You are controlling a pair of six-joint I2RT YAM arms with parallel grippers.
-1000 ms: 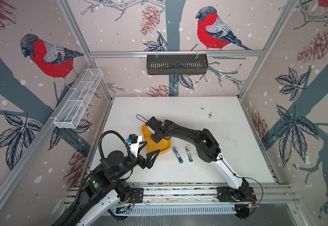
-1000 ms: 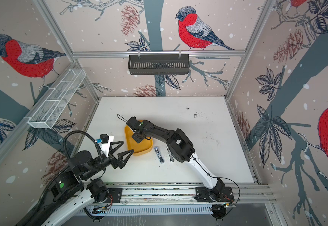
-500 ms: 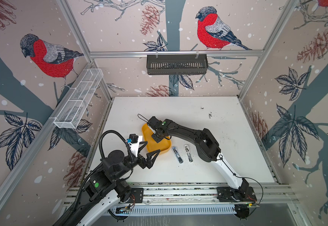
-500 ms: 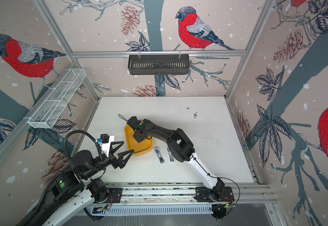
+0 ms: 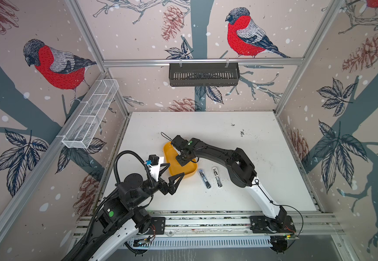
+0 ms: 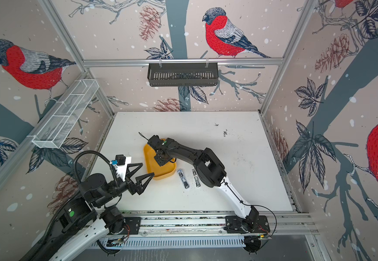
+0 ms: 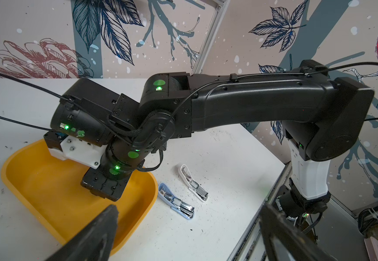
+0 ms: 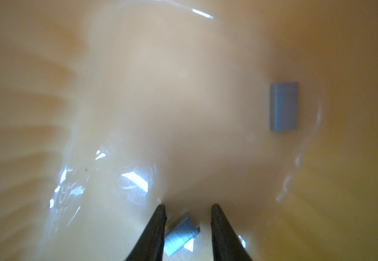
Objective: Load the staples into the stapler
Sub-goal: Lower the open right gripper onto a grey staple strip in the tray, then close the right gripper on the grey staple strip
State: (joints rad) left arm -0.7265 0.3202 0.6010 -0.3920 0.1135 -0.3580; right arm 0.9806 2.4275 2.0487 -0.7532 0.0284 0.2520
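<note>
White table point(image 5: 262, 158), scuffed and flecked with dark specks, carrying everything below; right arm point(image 5: 217, 153), black, reaching across the middle with its wrist down inside the tray; left arm point(image 5: 133, 187), raised over the near left corner of the table; yellow tray point(image 5: 168, 156), shallow plastic, left of centre; left gripper point(image 5: 175, 169), which I read as spread wide and holding nothing, its tips by the tray's near rim; pale blue stapler point(image 5: 205, 179) and white stapler point(image 5: 217, 177), side by side on the table just right of the tray, not touching, both lying folded open with the metal channel showing; right gripper point(image 8: 188, 205), jaws narrowly apart at the tray floor, straddling a strip but, as far as I can see, not pinching it; near staple strip point(image 8: 181, 235), grey, lying skewed between those fingers, against one and clear of the other; far staple strip point(image 8: 284, 106), grey, loose on the tray floor, well apart from the gripper
</note>
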